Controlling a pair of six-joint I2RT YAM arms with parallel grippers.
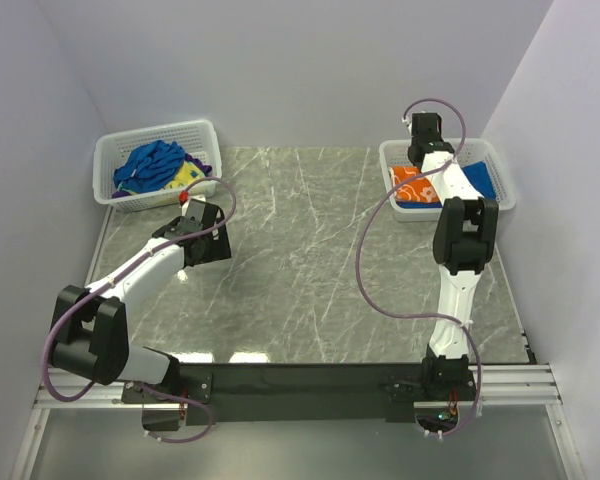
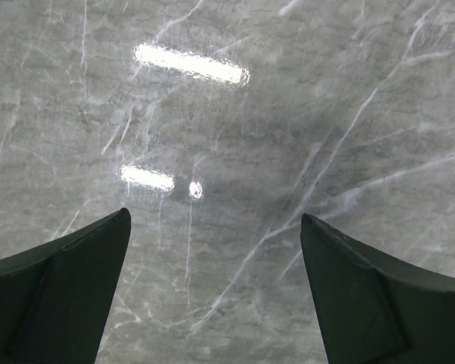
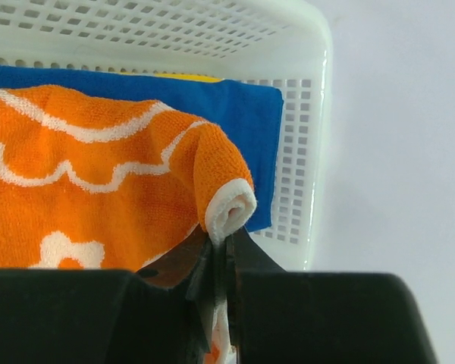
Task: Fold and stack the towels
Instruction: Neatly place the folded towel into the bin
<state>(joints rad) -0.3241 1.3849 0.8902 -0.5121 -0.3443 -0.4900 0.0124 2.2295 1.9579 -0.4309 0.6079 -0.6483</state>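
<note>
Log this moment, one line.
left end effector: open above table | right end effector: shut on orange towel in basket | blue towel beneath

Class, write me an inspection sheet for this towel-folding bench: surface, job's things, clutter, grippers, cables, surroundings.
Surface: grey marbled table.
Job's things: orange towel lying on blue towel in right basket; crumpled towels, blue and yellow, in left basket.
Clutter: nothing seen.
Grippers: left gripper open above the table; right gripper pinching the orange towel's rolled edge.
Cables: purple cables loop along both arms.
Surroundings: pale walls on three sides.
</note>
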